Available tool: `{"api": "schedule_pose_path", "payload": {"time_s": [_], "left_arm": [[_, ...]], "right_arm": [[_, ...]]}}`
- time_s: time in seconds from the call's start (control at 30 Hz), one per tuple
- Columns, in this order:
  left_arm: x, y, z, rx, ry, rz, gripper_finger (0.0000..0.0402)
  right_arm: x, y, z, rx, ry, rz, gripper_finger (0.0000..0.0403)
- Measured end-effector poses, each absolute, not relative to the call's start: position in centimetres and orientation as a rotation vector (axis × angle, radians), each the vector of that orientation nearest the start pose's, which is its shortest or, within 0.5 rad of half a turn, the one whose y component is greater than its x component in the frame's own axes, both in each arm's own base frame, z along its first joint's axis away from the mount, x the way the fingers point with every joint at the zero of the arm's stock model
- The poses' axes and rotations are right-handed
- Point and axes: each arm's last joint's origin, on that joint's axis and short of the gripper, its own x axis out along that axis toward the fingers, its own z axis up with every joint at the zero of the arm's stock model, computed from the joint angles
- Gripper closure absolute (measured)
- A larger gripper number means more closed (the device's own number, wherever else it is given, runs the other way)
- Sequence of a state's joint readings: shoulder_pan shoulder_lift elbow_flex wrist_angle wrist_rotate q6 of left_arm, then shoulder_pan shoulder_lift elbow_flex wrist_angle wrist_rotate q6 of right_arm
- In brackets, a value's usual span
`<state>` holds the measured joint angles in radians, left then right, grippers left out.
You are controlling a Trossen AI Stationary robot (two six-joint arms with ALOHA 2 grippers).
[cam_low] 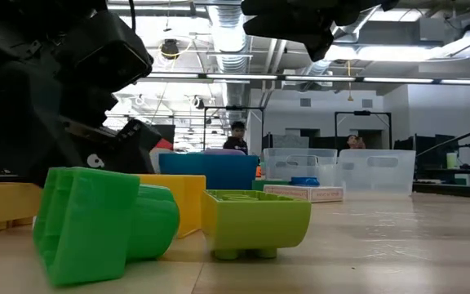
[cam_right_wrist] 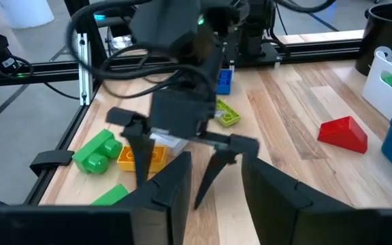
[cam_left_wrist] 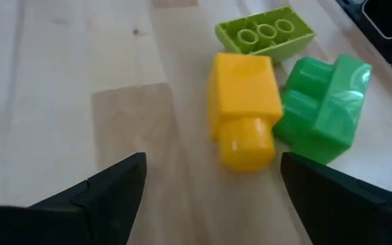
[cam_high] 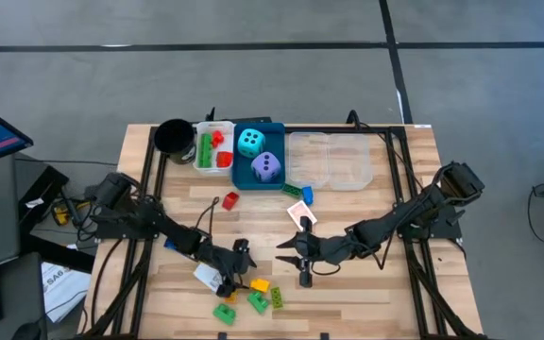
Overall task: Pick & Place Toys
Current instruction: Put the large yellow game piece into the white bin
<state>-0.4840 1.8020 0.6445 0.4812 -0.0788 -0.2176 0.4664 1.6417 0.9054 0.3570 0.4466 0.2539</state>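
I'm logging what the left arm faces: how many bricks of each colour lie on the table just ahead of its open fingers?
Yellow brick: 1
Lime brick: 1
Green brick: 1
Total: 3

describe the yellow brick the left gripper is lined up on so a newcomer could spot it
Start at the table's near edge, where the open left gripper hovers over a small cluster of bricks. The yellow brick lies on its side between a lime flat brick and a green brick; another yellow brick lies nearby.
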Motion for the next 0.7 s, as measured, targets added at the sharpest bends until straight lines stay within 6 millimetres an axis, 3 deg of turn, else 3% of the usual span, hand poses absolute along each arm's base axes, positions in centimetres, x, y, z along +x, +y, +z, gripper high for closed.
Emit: {"api": "schedule_pose_path", "payload": {"time_s": [0.27, 0.5, 0.7], "left_arm": [[29.2, -15.8, 9.8, -0.013, 0.675, -0.309, 0.007], [30.1, -15.7, 10.4, -0.044, 0.622, -0.253, 0.0071], [30.1, -15.7, 10.5, -0.044, 0.621, -0.251, 0.0096]], "right_arm": [[31.6, 14.5, 21.2, 0.092, 0.339, -0.025, 0.0277], [31.6, 14.5, 21.2, 0.093, 0.338, -0.025, 0.0277], [31.6, 14.5, 21.2, 0.093, 0.338, -0.025, 0.0277]]}}
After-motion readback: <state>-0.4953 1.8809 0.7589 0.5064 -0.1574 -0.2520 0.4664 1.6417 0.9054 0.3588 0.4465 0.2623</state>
